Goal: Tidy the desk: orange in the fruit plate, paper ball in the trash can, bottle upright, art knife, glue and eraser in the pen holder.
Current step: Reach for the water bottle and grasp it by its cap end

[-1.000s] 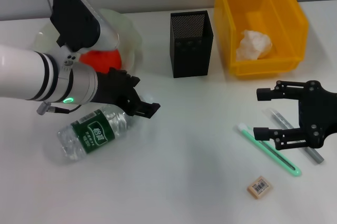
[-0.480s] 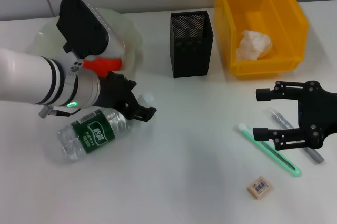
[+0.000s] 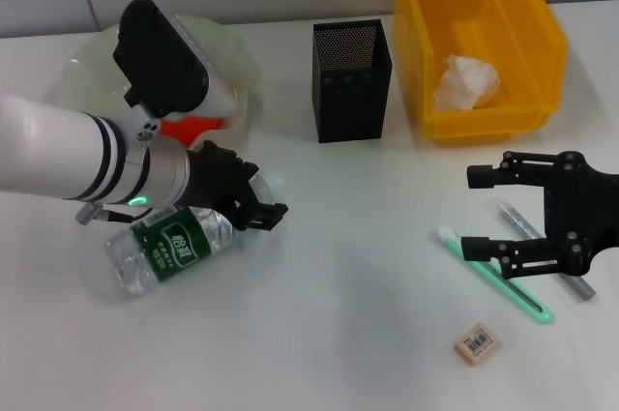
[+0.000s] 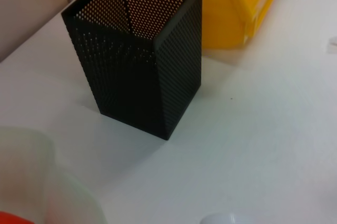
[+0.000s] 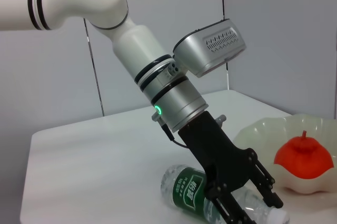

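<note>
Left gripper (image 3: 253, 200) had dropped lower and drawn in over the last second, and its dark fingers (image 5: 263, 184) now stood spread around the neck end of the bottle (image 3: 172, 243), one on each side, not yet pinching. The bottle lay on its side on the counter (image 3: 338, 334), its body trailing back under the wrist and its cap (image 5: 278, 216) poking out past the fingertips. By my reading the standing-up step had reached the grasp itself: closing on the neck was all that remained before tipping it upright.

Behind that gripper sat the plate (image 3: 73, 77) with the orange (image 3: 189, 127) already in it, close enough that a lift swinging backward could clip the wavy rim. Ahead and to its near side the counter lay open, so the bottle had room to swing up there. The pen holder (image 3: 352, 80) stood well beyond, with the trash can (image 3: 542, 44) past it and the paper ball (image 3: 466, 82) inside.

Right gripper (image 3: 484, 210) hung with fingers spread wide, holding still. Beside and beneath it lay a green-tipped stick (image 3: 493, 276) and a grey stick (image 3: 542, 249), with the eraser (image 3: 476, 343) nearer the robot.
</note>
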Controlling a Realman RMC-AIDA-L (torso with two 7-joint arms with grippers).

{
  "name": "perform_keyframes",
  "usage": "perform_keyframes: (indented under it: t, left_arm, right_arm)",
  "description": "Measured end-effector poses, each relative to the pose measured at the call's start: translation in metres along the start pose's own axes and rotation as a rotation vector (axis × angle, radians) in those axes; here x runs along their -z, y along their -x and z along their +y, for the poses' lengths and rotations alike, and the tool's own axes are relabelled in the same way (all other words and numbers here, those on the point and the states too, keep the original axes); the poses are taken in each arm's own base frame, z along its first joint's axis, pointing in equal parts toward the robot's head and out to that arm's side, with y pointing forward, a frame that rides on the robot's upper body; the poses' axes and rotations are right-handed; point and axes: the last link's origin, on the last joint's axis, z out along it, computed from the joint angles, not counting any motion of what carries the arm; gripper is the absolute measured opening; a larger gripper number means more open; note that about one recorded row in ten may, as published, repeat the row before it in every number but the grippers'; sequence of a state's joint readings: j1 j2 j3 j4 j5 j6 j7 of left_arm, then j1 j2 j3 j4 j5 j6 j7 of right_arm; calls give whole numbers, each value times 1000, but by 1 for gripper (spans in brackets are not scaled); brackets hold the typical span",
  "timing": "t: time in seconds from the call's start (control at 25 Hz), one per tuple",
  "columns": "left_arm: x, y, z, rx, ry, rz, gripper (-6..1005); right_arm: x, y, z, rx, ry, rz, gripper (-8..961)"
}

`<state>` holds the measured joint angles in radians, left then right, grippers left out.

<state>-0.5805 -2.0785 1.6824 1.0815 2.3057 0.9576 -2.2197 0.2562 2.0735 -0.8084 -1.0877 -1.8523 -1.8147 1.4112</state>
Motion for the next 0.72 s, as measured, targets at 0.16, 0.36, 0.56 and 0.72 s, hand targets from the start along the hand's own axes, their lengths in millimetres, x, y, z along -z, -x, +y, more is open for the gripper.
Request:
perform_keyframes:
  t: [0.16,0.36,0.56,0.72]
  left_arm:
    - [-1,1,1,-2,2,-3,721]
    - [-1,1,1,5,0,-2,675]
    - [-1,1,0,10,-3,0,654]
    - [-2,3,0,13,-3,-8,621]
  right_arm:
    - [0,-1,1,-2,0,-1,824]
    - [1,-1,1,-4,-1,-3,824]
    - [1,-1,2,-4,5,-6,824]
    - [1,-1,3,-4,8,-8,824]
